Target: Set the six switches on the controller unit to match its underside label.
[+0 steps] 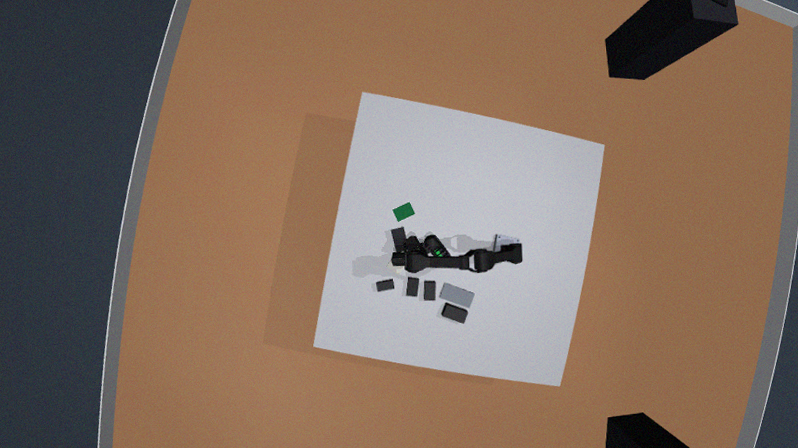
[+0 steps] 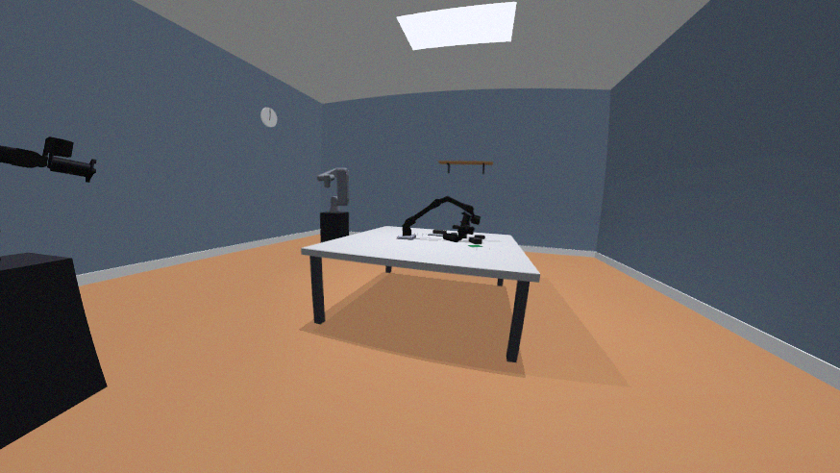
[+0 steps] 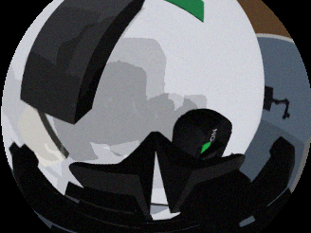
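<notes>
The dark controller unit (image 1: 432, 251) (image 2: 451, 236) (image 3: 201, 130) lies on the white bench. In the wrist view only its rounded near end shows, beyond the right finger, with a green switch end and small white lettering. Most of its top is hidden behind the finger and, from above, partly under the arm. The other switch settings and the underside label cannot be read. My gripper (image 3: 155, 134) is shut and empty, low over the bench beside the unit. I cannot tell whether a finger touches it.
A dark block (image 1: 398, 237) (image 3: 71, 52) stands close to the gripper, with a green card (image 1: 403, 211) (image 2: 475, 246) (image 3: 192, 8) beyond. A cream piece (image 3: 40, 134) is at the wrist view's left. Several dark blocks and a grey plate (image 1: 457, 294) lie across the arm.
</notes>
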